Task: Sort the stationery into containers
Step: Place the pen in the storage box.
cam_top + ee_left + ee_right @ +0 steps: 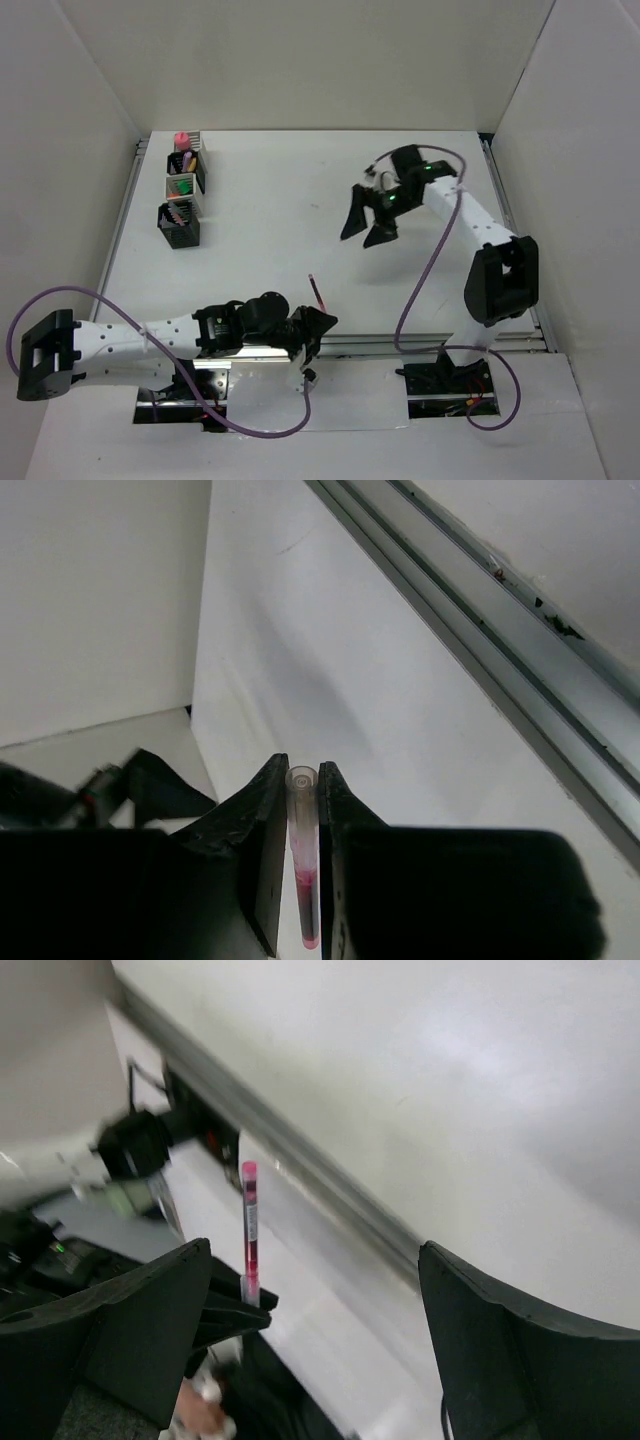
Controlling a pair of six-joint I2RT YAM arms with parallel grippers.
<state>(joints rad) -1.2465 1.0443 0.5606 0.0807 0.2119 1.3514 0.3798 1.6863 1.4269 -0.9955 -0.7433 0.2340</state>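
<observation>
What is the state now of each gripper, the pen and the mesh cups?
left gripper: shut on the thin red pen
thin red pen: gripped at one end, the rest sticking out
right gripper: open, empty
black and silver-white square mesh cups: upright, stationery inside

Held pen (303,880): clear plastic barrel, smooth, glossy, pink-red tint inside.
left hand (302,780) fingers (262,860) clamping it: black plastic, matt, faintly grainy faces.
right hand (312,1255) fingers (130,1330): same black plastic, matt, slight sheen along edges.
table (380,700) beyond left hand: white, smooth, mostly matt, soft sheen.
rail (470,610) to right of left hand: bare grey metal, dull gloss.
cups (181,236) far from both hands: wire mesh, black and silver-white.
cable (65,290) behind left hand: purple, smooth sheath.
</observation>
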